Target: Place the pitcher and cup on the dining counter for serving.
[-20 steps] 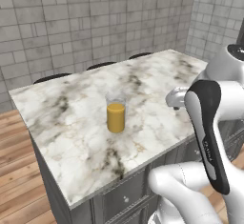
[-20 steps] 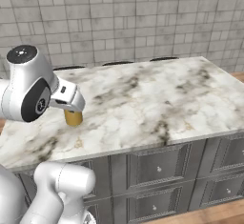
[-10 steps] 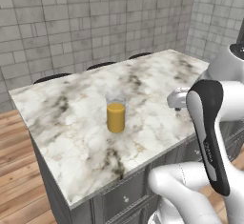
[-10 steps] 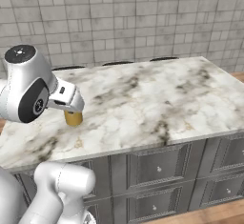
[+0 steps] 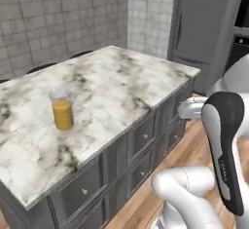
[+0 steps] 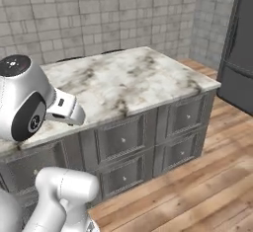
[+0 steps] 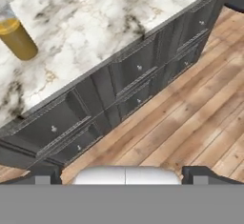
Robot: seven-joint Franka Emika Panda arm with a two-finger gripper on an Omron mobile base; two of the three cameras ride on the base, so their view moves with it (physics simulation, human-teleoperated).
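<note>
Here, tool (image 7: 122, 173) spread wide, aimed floorward beside dining counter (image 7: 95, 32)

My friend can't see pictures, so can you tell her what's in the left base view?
A tall clear pitcher with orange liquid stands upright on the marble top of the dining counter, which has dark grey drawers below. The robot's white arm rises at the lower right, over a wooden floor. Grey tiled walls stand behind the counter.
</note>
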